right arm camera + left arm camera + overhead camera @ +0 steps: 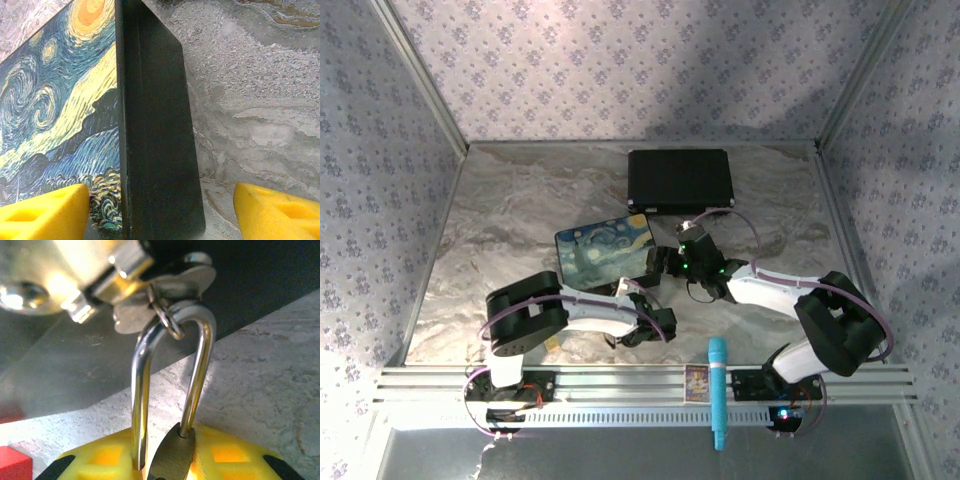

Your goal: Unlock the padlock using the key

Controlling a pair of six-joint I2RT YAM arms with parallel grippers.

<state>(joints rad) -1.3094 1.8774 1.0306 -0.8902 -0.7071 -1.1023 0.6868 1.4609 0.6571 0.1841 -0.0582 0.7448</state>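
The padlock's brass body (172, 457) sits edge-on between my left gripper's (167, 465) yellow fingers (235, 455), which press in on both sides. Its silvery shackle (200, 365) rises through a small ring on the metal hasp (150, 285) of the painted box (605, 250). The shackle's left leg ends free beside the body, and the right leg stays seated. The key is hidden. My right gripper (162, 215) stands open astride the box's dark side wall (155, 150), one finger (45, 212) over the painted lid and the other over bare table.
A black case (680, 180) lies at the back of the marble tabletop (520, 200). A teal cylinder (717, 390) rests across the front rail. A red block (12, 462) sits at the left wrist view's lower left corner.
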